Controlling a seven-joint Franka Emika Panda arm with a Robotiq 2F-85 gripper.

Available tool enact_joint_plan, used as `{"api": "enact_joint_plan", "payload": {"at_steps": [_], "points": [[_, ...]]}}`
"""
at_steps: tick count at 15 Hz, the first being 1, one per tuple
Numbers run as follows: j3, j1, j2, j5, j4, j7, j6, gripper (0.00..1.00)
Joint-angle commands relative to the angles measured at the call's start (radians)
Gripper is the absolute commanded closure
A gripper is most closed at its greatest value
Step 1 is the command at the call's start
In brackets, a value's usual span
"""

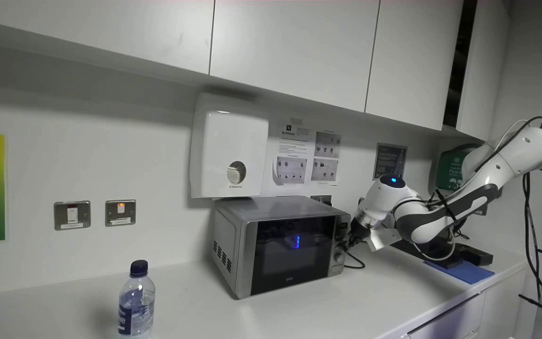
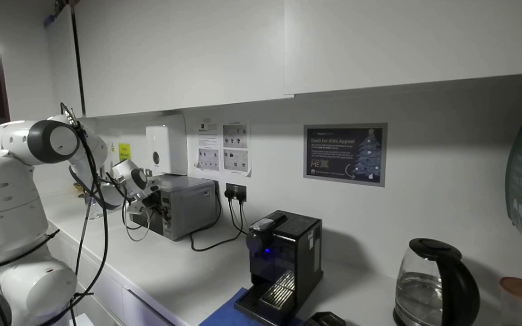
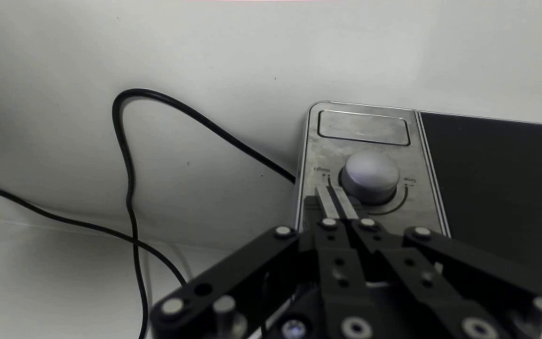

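A silver microwave [image 1: 294, 254] with a dark glass door and a blue light reflected in it stands on the counter, showing in both exterior views. Its control panel [image 3: 365, 128] fills the middle of the wrist view. A round silver knob [image 3: 372, 174] sits on that panel, with small "Weight" and "Time" marks beside it. My gripper [image 3: 336, 200] is shut, its fingers together with nothing held between them. The tips lie at the knob's lower left in the wrist view; whether they touch knob or panel I cannot tell. In an exterior view the gripper [image 1: 350, 241] reaches the microwave's right front side.
Black cables [image 3: 130, 179] run over the surface beside the microwave. A water bottle [image 1: 137, 301] stands on the counter. Farther along are a black coffee machine [image 2: 288, 253] on a blue mat and a glass kettle [image 2: 424, 290]. Wall cupboards [image 1: 294, 47] and a towel dispenser [image 1: 231, 146] hang above.
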Motion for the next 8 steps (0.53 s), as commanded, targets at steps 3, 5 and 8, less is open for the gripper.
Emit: {"api": "enact_joint_plan", "payload": {"at_steps": [3, 5, 8], "points": [[-0.002, -0.014, 0.03, -0.054, 0.045, -0.002, -0.002, 1.0], [-0.001, -0.014, 0.03, -0.066, 0.05, -0.001, -0.01, 1.0], [0.001, -0.015, 0.028, -0.08, 0.056, 0.0, -0.019, 1.0]]}}
